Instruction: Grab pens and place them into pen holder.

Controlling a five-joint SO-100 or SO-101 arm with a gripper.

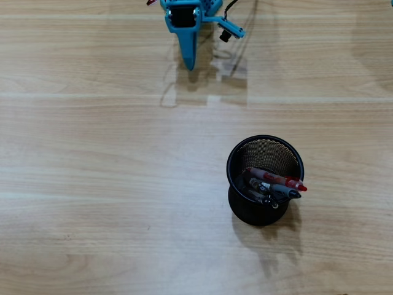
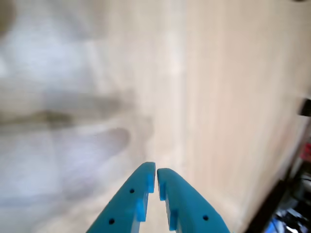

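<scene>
Overhead view: pen holder (image 1: pixel 265 180) sits around 4 o'clock from center, pens (image 1: pixel 275 185) already leaning inside, none loose on the table (image 1: pixel 92 184). Gripper (image 1: pixel 189 61) parked at 12. Wrist view: fingers (image 2: pixel 133 194) nearly touching, holding nothing. I'd just retract gently, staying clear of the cup.

The blue pincer (image 2: pixel 156 172) hangs empty — fingertips nearly touching; jaws closed.

A light wooden table (image 1: pixel 92 184) carries the pen holder (image 1: pixel 238 161).
</scene>
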